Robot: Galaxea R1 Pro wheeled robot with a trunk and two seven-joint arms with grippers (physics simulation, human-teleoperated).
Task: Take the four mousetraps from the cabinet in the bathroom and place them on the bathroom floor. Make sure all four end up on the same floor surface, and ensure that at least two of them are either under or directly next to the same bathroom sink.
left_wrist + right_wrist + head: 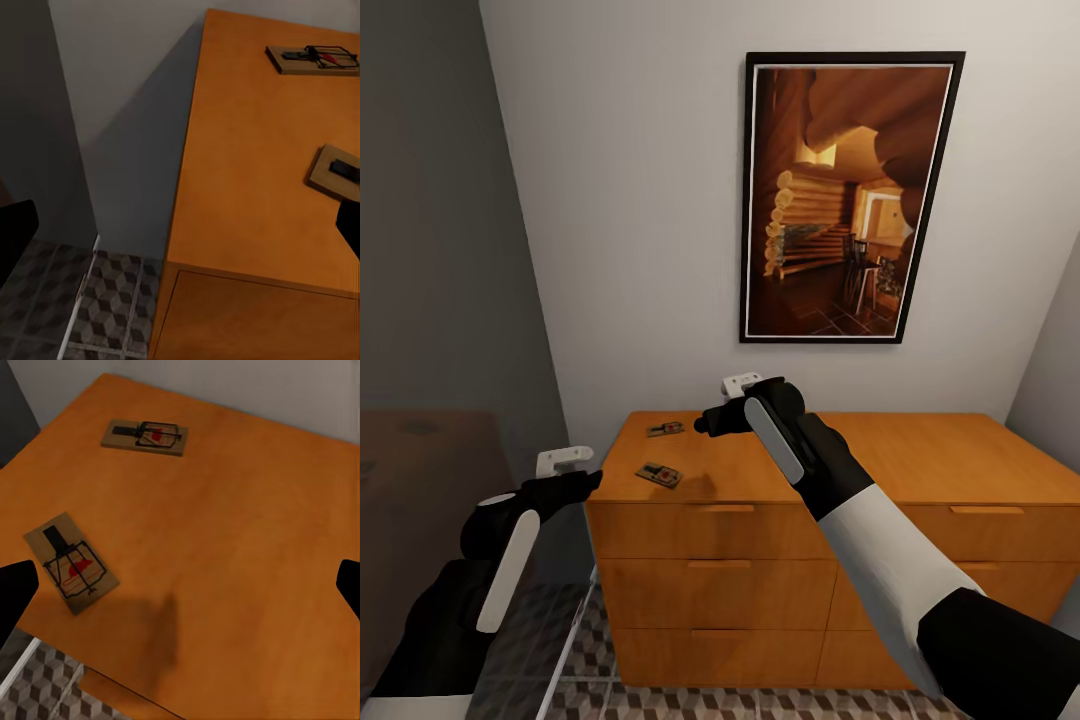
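Two mousetraps lie on the left part of the orange-brown cabinet top (920, 455): one near the back (665, 429) (145, 436) (311, 58), one near the front edge (659, 474) (71, 562) (337, 171). My right gripper (707, 420) (180, 592) hovers open above the top, just right of the traps, with nothing between its fingers. My left gripper (588, 482) (180, 236) is open too, held off the cabinet's left front corner at top height. Cube-pattern bathroom floor (660, 700) (112, 300) shows beneath.
A framed picture (850, 195) hangs on the pale wall behind the cabinet. A grey partition (440, 250) stands close on the left, with a thin white strip (575, 640) at its foot. The cabinet front has drawers with bar handles (718, 509).
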